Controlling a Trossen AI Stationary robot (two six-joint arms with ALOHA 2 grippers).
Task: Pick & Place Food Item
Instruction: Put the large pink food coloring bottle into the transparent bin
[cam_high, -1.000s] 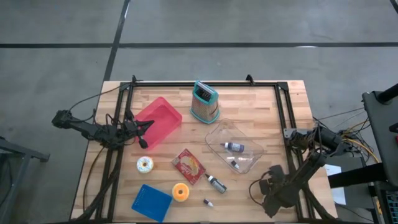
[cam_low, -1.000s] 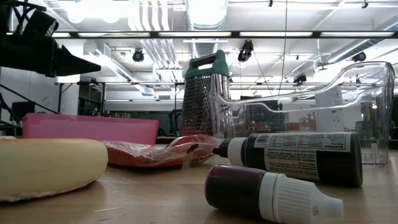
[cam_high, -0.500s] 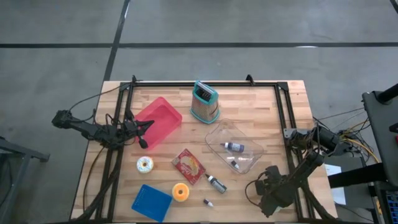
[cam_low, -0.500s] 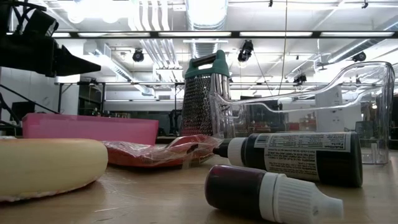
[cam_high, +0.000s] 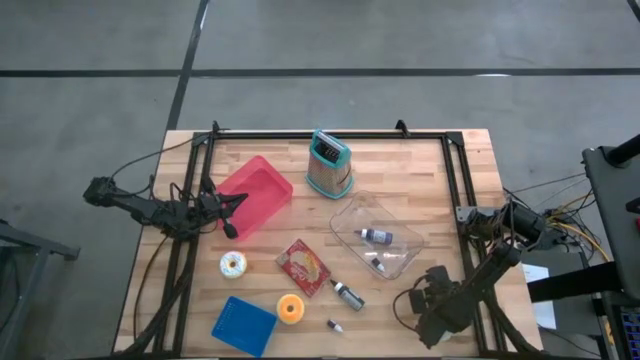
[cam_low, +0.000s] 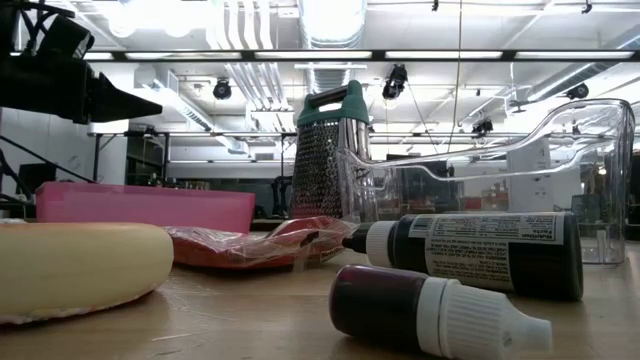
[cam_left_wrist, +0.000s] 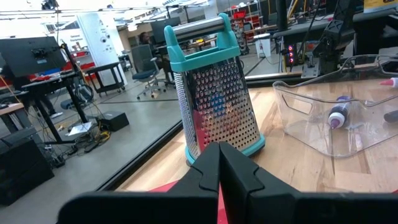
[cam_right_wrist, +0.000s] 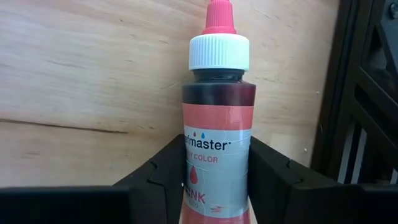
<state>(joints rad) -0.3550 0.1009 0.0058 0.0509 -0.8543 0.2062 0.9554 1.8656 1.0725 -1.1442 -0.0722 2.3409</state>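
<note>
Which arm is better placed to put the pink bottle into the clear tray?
The right, probably. The right gripper has its fingers on both sides of the pink bottle, close beside the clear tray. The left gripper is shut and empty, across the table over the pink bin.

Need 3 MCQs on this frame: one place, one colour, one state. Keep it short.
1. Where is the grater?
A. inside the red bin
B. upright on the table beyond the clear tray
C. lying beside the blue pad

2. What colour is the cap tip of the bottle between the right claw fingers?
A. pink
B. green
C. black

3. How is the left claw?
A. wide open
B. shut, empty
C. shut on the grater

Key: 1 B, it stands behind the clear tray; 2 A, the right wrist view shows a pink tip; 3 B, its fingers meet with nothing between.
</note>
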